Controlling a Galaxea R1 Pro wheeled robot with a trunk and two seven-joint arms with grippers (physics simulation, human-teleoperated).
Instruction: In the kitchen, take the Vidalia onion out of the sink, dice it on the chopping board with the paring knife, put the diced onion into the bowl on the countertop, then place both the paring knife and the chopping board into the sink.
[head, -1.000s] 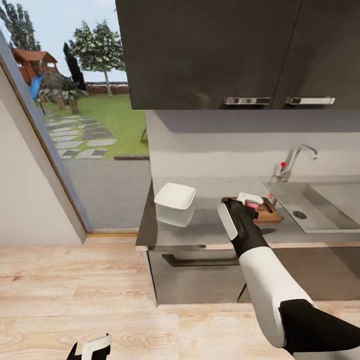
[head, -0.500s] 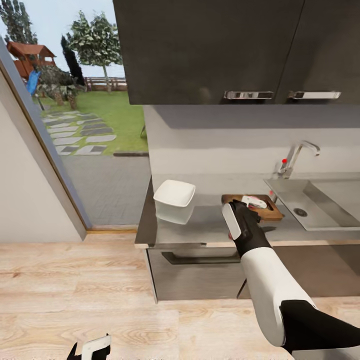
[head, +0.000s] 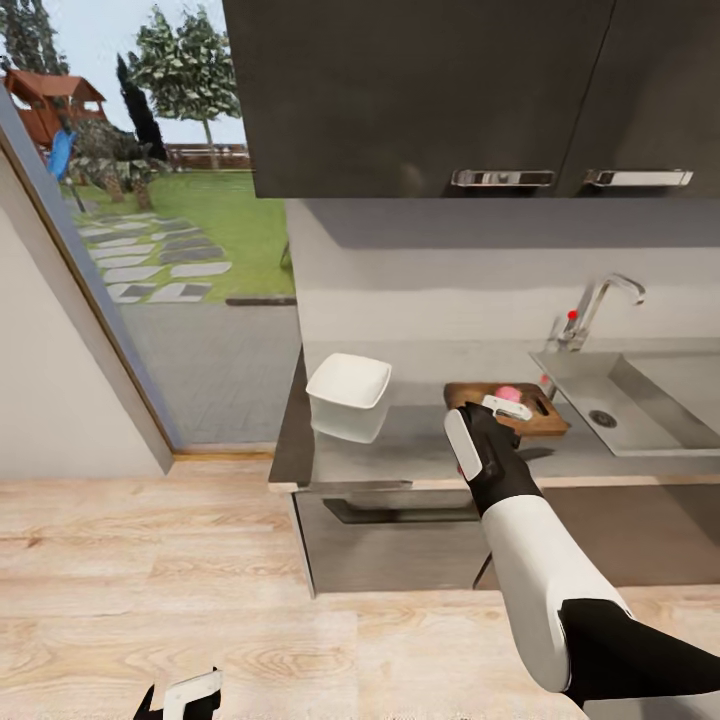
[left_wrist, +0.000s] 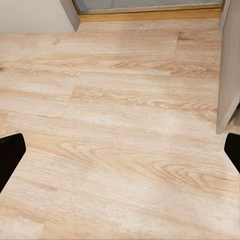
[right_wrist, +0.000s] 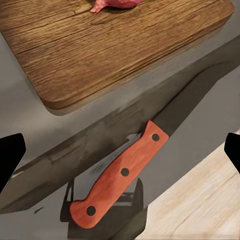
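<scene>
My right hand (head: 507, 408), fingers spread w/ nothing between them, hangs over the table (head: 420, 450) just beside the chopping board (head: 540, 418). Wrist cam: paring knife (right_wrist: 131, 167) lies flat on the table alongside the board's edge, pinkish onion (right_wrist: 112, 4) on the board. Bowl (head: 349, 396) sits apart from the board, sink (head: 640, 400) on its other side. Left hand (head: 180, 697) low over the wood floor (left_wrist: 120, 125), open, empty.

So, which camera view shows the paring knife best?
The right wrist view: the paring knife lies whole on the grey countertop beside the chopping board, red handle and dark blade clear. The head view hides it behind the right arm; the left wrist view looks at wooden floor.
</scene>
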